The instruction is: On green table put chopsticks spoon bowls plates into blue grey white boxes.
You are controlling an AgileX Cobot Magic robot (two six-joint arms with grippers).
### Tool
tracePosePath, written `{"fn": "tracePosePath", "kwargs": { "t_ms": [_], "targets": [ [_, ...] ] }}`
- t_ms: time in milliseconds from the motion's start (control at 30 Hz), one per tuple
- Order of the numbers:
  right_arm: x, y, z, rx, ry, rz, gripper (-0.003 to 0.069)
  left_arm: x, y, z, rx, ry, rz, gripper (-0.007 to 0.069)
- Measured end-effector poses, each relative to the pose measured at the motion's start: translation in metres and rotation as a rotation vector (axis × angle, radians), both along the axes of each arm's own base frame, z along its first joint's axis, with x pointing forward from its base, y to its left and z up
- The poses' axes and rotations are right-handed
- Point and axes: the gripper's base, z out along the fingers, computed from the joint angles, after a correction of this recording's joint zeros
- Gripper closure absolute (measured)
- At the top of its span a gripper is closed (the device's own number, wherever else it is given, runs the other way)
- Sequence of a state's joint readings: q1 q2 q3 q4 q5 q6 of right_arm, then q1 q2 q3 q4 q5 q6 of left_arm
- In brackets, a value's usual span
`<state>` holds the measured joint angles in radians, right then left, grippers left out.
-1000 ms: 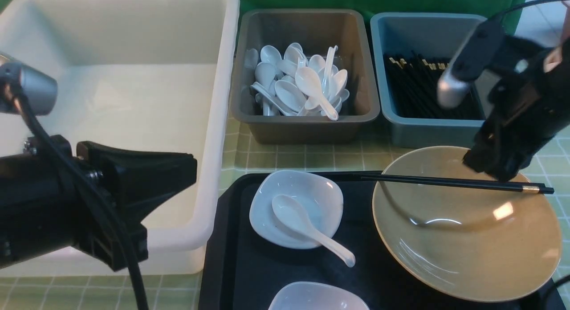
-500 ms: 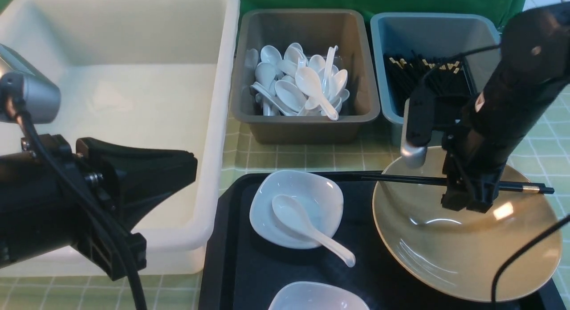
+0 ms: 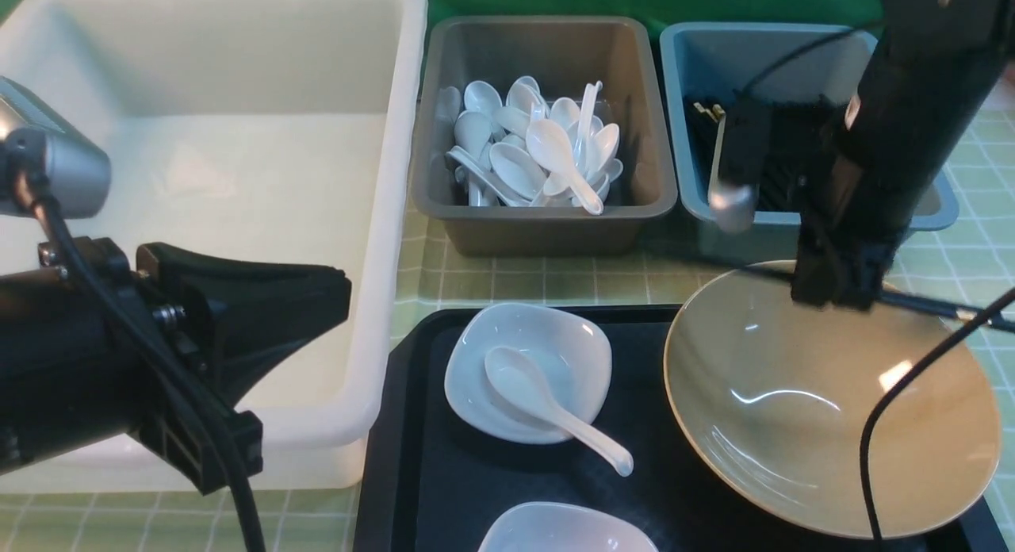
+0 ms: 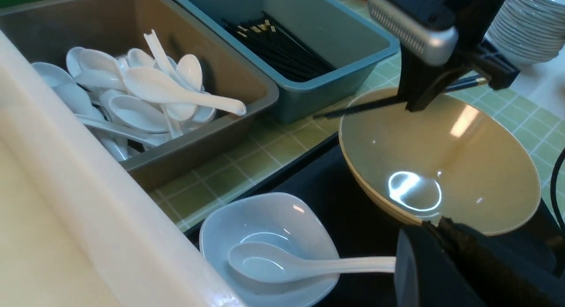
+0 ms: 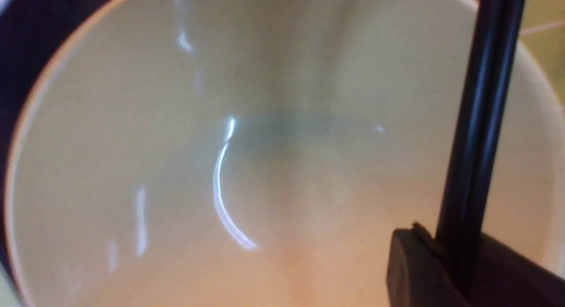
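My right gripper is shut on a pair of black chopsticks and holds them just above the far rim of the big tan bowl, near the blue box. The right wrist view shows the chopsticks clamped in the gripper over the bowl. A white spoon lies in a small white bowl on the black tray. My left gripper is shut and empty in front of the white box; its tip hides the spoon's handle end.
The grey box holds several white spoons. The blue box holds black chopsticks. Another white bowl sits at the tray's near edge. A stack of white plates stands beyond the tan bowl in the left wrist view.
My right gripper came down onto the chopsticks lying across the tan bowl, closed on them and lifted them toward the blue box. The left arm barely moved.
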<state>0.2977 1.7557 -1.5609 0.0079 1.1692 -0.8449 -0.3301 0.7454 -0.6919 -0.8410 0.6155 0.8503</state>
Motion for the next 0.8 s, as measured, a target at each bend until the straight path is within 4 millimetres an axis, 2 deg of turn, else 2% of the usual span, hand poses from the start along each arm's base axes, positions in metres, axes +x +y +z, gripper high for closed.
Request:
{"fn": "tracePosePath", "kwargs": {
  "t_ms": [100, 133, 200, 300, 333, 367, 400, 433, 467, 500, 600, 667, 800],
  "targets": [
    [0.014, -0.01, 0.018, 0.047, -0.065, -0.114, 0.0542, 0.002, 0.001, 0.002, -0.008, -0.02, 0.023, 0.0626],
    [0.028, -0.018, 0.032, 0.093, -0.136, -0.211, 0.0542, 0.003, 0.002, 0.003, -0.013, -0.033, 0.04, 0.0626],
    [0.052, -0.032, 0.046, 0.172, -0.25, -0.36, 0.0542, 0.005, 0.003, 0.004, -0.019, -0.05, 0.06, 0.0626],
    [0.093, -0.052, 0.055, 0.339, -0.464, -0.613, 0.0542, 0.007, 0.004, 0.006, -0.026, -0.068, 0.082, 0.0626],
    [0.096, -0.053, 0.055, 0.345, -0.478, -0.616, 0.0542, 0.007, 0.004, 0.006, -0.027, -0.07, 0.084, 0.0626],
    [0.112, -0.06, 0.052, 0.437, -0.543, -0.743, 0.0542, 0.007, 0.005, 0.006, -0.029, -0.074, 0.089, 0.0626],
    [0.117, -0.061, 0.05, 0.458, -0.558, -0.772, 0.0542, 0.008, 0.005, 0.006, -0.029, -0.075, 0.09, 0.0626],
    [0.131, -0.067, 0.04, 0.522, -0.595, -0.855, 0.0542, 0.008, 0.005, 0.007, -0.029, -0.077, 0.092, 0.0626],
    [0.134, -0.068, 0.036, 0.524, -0.594, -0.863, 0.0542, 0.008, 0.005, 0.007, -0.029, -0.077, 0.092, 0.0626],
    [0.145, -0.071, 0.022, 0.544, -0.608, -0.899, 0.0534, 0.008, 0.005, 0.007, -0.029, -0.077, 0.092, 0.0626],
    [0.157, -0.072, -0.007, 0.506, -0.578, -0.918, 0.0493, 0.008, 0.005, 0.007, -0.03, -0.076, 0.092, 0.0626],
    [0.16, -0.072, -0.022, 0.488, -0.534, -0.944, 0.0424, 0.008, 0.005, 0.007, -0.03, -0.076, 0.092, 0.0626],
    [0.158, -0.072, -0.03, 0.463, -0.463, -0.985, 0.0257, 0.008, 0.005, 0.007, -0.03, -0.078, 0.093, 0.0626]
  ]
}}
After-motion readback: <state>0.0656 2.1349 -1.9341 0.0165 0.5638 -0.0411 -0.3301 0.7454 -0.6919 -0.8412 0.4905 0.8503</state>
